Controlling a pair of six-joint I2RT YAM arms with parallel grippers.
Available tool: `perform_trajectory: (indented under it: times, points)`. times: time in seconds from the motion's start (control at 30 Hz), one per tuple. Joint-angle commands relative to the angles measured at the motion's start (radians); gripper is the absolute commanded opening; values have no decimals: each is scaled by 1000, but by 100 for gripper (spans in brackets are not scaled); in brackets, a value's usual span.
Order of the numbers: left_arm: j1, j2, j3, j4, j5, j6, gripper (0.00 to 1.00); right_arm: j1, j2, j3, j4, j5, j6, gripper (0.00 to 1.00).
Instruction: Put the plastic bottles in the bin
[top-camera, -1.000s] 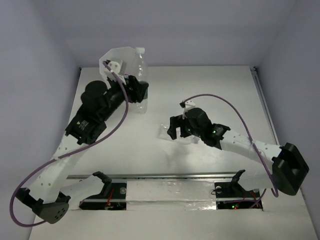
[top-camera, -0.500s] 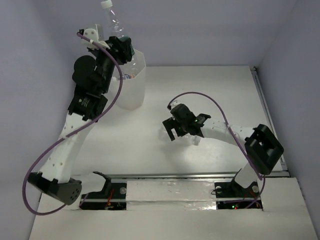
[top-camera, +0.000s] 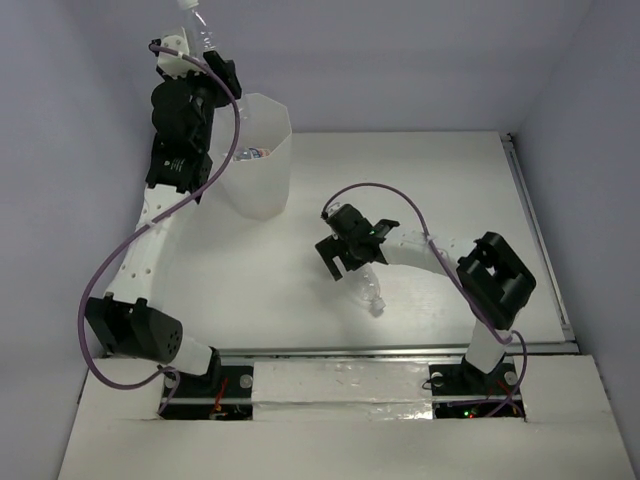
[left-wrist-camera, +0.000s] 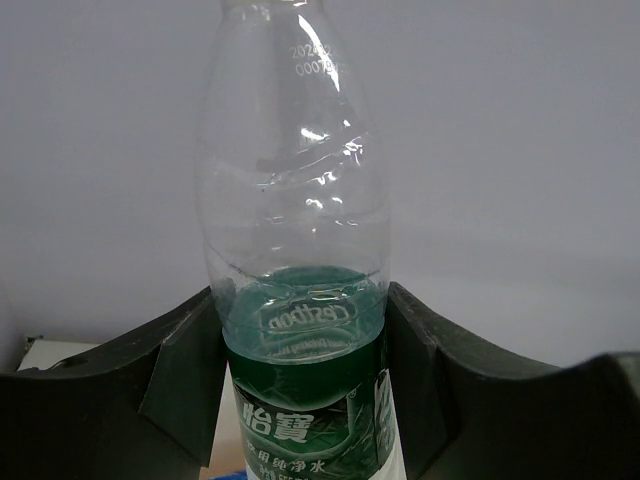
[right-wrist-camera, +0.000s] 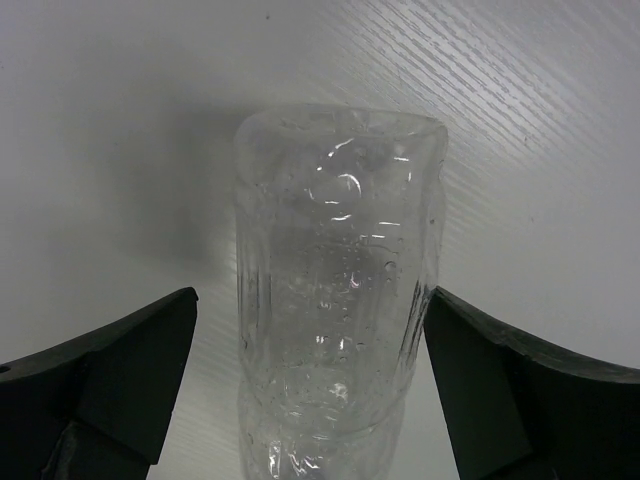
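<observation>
**tk_arm:** Two bottles in play right now. The green bottle is clamped at its label by the left tool, cap up. It's held way high, up and to the left of the bin and not over the mouth. The clear bottle lies on its side on the counter, well apart from the bin, cap toward the near edge. The right tool is spread wide on both sides of it, fingers not touching yet.

**binbot99:** For the drop I'd swing the green one right until it's squarely over the opening. Then come down close to the rim before letting go. An empty bottle is light, so from that height my guess is it clips the rim and bounces out. For the right side, I'd close on the middle of the body, not the base end.

**tk_arm:** Agreed. Compared with half a second ago, the left arm has gone higher and further left. The bottle was about over the bin's left rim then, and now its cap is nearly out of the top view. The right tool has shifted a bit left, and the clear bottle shows plainer below it.

**binbot99:** So it overshot. Bring it back first.
</observation>
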Motion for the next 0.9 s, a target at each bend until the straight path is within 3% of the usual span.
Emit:
perform_trajectory:
  times: [0.0, 0.23, 0.4, 0.47, 0.5, 0.6, 0.7, 0.87]
  points:
    - [6, -8, -41, 156, 22, 32, 44, 6, 1, 49, -8, -31, -4, 96]
    - [6, 26, -197, 267, 16, 29, 44, 6, 18, 43, 18, -62, 24, 85]
    - [6, 38, -268, 321, -4, 55, 46, 6, -54, -7, 79, -88, 45, 73]
    - [6, 41, -285, 333, -1, 53, 54, 6, -99, -27, 102, -94, 52, 71]
    - [6, 41, -289, 333, -1, 50, 64, 6, -114, -32, 107, -96, 56, 69]
    - [6, 38, -301, 333, -15, 44, 81, 6, -183, -44, 125, -99, 76, 67]
    - [6, 17, -306, 328, -21, 38, 89, 6, -270, -53, 142, -105, 84, 66]
    - [6, -26, -302, 327, -27, 37, 89, 6, -392, -50, 179, -126, 96, 65]
